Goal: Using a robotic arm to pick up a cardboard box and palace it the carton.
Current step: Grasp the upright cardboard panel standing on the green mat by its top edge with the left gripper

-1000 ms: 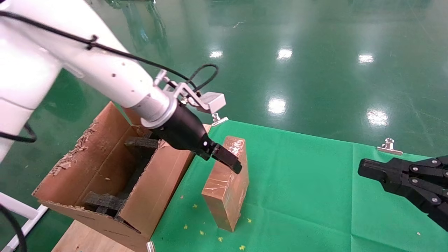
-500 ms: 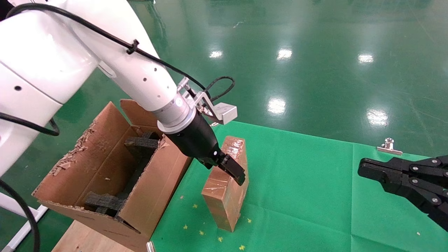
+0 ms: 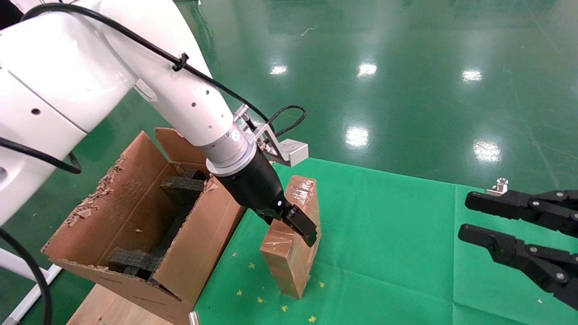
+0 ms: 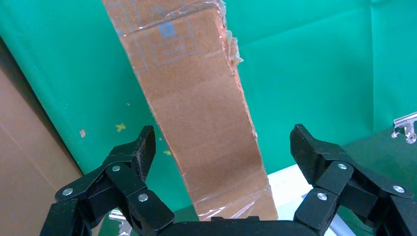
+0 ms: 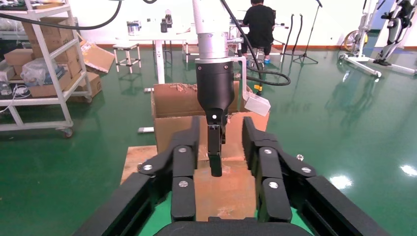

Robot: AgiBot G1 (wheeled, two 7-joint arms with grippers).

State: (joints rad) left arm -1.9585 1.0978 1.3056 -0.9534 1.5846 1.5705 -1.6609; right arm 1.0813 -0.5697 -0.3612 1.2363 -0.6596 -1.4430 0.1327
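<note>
Left wrist view: the left pincer (image 4: 221, 147) gapes wide astride the cardboard box (image 4: 196, 103), gripping nothing; the carton (image 3: 135, 225) sits beside it. Right pincer (image 3: 469, 219) hangs slightly open.

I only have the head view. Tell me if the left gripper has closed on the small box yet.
Observer: No. In the left wrist view the left gripper is open, its fingers either side of the cardboard box, with green cloth showing in both gaps.
Operator: Report the box's edge condition.
Observer: The left wrist view shows one long edge torn and ragged.
Operator: Check behind the carton for people.
Observer: The right wrist view shows a person seated, back turned, far behind the carton.
</note>
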